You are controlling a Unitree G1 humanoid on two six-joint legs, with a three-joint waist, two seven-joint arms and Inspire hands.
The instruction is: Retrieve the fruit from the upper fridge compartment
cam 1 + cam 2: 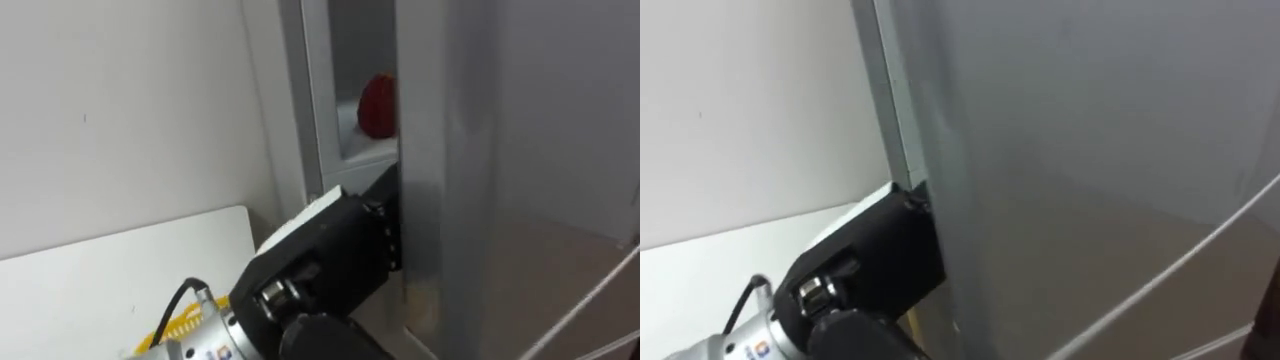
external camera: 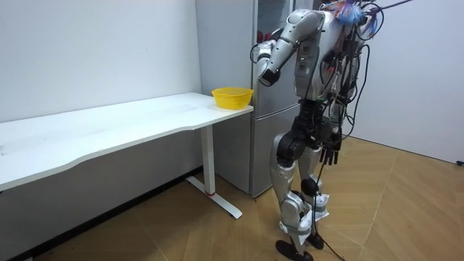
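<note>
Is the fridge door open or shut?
Open a little. Beside the upper fridge door a gap shows a red object on a shelf inside, and the left robot hand reaches into that gap.

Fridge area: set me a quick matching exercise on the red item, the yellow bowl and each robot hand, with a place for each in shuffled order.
Things:
1. red item
2. yellow bowl
3. left robot hand
4. right robot hand

Places:
a. on the end of the table, next to the fridge
b. hanging low by the robot's side
c. on a shelf in the fridge's upper part
d. raised at the edge of the fridge door

Pairs: 1-c, 2-a, 3-d, 4-b
</note>
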